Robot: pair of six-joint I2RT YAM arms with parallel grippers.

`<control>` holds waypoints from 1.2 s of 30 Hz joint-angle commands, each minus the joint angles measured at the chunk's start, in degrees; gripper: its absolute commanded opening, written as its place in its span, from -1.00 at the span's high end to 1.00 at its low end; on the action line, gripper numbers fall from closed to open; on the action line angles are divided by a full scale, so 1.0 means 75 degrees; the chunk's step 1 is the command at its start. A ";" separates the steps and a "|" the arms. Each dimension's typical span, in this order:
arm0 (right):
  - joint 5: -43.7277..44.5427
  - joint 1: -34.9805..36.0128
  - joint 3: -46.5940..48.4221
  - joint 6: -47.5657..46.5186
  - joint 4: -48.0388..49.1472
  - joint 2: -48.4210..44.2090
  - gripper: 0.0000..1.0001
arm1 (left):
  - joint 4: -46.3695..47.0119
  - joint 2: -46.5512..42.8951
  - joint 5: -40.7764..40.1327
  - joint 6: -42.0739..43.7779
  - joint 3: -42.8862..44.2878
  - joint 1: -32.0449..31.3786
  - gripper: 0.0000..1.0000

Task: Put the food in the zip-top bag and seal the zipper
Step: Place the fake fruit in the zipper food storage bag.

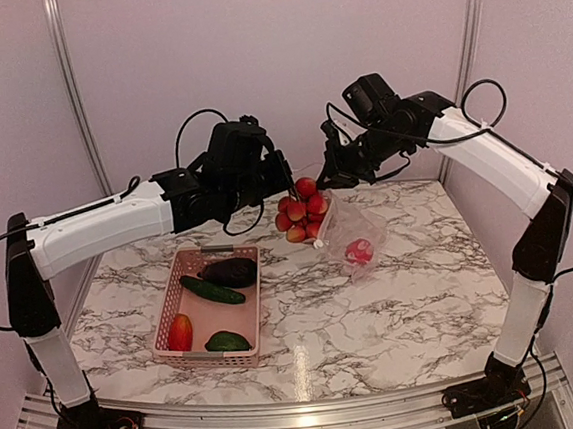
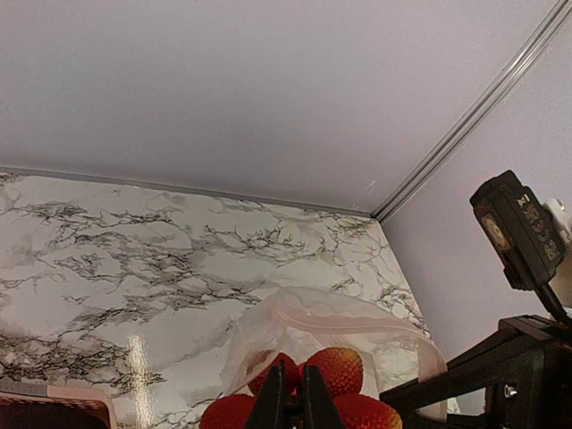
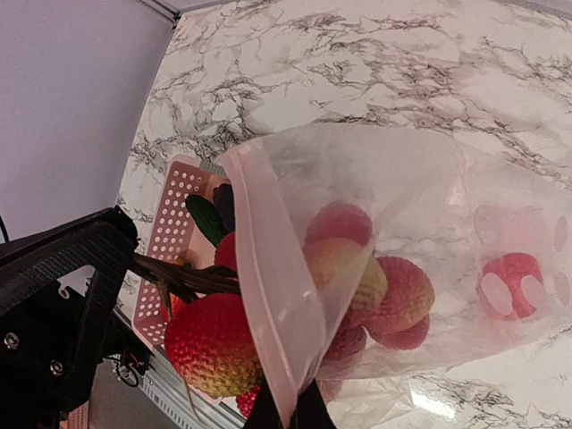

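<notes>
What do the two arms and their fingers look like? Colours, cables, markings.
Left arm and right arm: white tubular links, black joints and wrists, black cables looping loose. Fingers: thin, black, tapered. No markings legible on the links.

We find open worktop [image 1: 424,293] to the right of the zip-top bag [image 1: 353,224] and in front of it, and a bare lane between the bag and the pink basket [image 1: 165,320]. The bag's mouth is crowded: the bunch of red fruit [image 1: 304,211] sits in the opening, the left fingers [image 2: 271,399] closed on it from the left, the right fingers [image 3: 262,417] pinching the zipper [image 3: 277,304] just beside. The basket occupies the near-left worktop.
</notes>
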 commanded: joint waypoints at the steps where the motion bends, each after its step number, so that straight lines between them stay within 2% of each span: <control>1: -0.0307 0.0101 0.0407 0.0081 0.0261 -0.0043 1.00 | -0.1032 0.0540 -0.0720 -0.0094 0.0463 -0.0006 1.00; 10: -0.0437 0.0113 0.0187 0.0158 0.0527 -0.0098 1.00 | -0.1389 0.0888 -0.0558 -0.0365 0.0809 0.0097 1.00; 20: -0.0544 0.0112 -0.0205 0.0288 0.0929 -0.0211 1.00 | 0.1593 -0.0206 0.1274 -0.0842 -0.0236 0.0103 1.00; 25: -0.0810 0.0115 -0.0589 0.0495 0.1486 -0.0482 1.00 | 0.2829 -0.0478 0.1100 -0.1369 -0.1245 0.0103 1.00; 27: -0.1037 0.0122 -0.0896 0.0679 0.1952 -0.0638 1.00 | 0.2718 -0.0299 0.0855 -0.1428 -0.1249 0.0102 1.00; 29: -0.1163 0.0115 -0.1139 0.0795 0.2241 -0.0772 1.00 | 0.2078 -0.0007 0.0724 -0.1703 -0.0832 0.0112 1.00; 32: -0.1240 0.0112 -0.1270 0.0861 0.2386 -0.0898 1.00 | 0.2021 0.0215 0.0788 -0.1799 -0.0596 0.0128 1.00; 33: -0.1259 0.0111 -0.1277 0.0861 0.2384 -0.0911 1.00 | 0.2005 0.0245 0.0845 -0.1847 -0.0514 0.0162 0.98; 36: -0.1321 0.0053 -0.1427 0.0932 0.2455 -0.0995 1.00 | 0.2376 0.0297 0.1507 -0.2027 -0.0420 0.0339 0.65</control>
